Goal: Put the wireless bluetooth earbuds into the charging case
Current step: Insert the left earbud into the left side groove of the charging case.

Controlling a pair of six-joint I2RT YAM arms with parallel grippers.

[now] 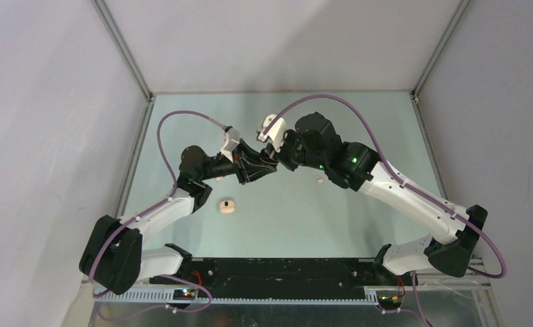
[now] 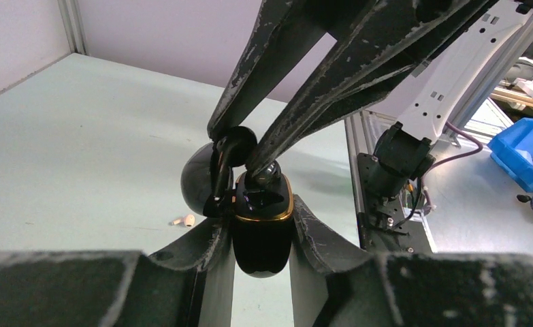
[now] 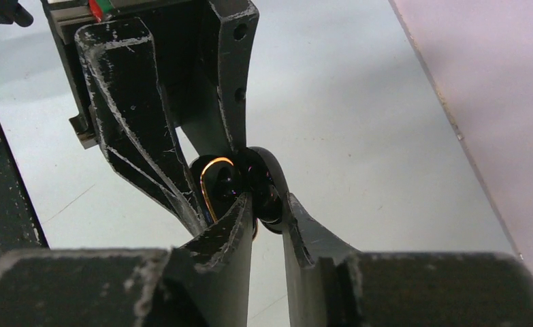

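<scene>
With the left hand (image 2: 260,219) clamped narrowly on the open black charging case (image 2: 262,242) above the counter (image 2: 79,136) and the right hand (image 3: 267,204) pinching a black earbud (image 2: 236,143) at its mouth (not yet seated), a skewed push could jam the earbud or pry the case loose.

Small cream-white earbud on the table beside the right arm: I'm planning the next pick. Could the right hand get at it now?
Probably not yet: the right hand pinches a black earbud over the glossy black gold-rimmed case held in the left hand. The cream-white earbud itself lies uncovered.
</scene>
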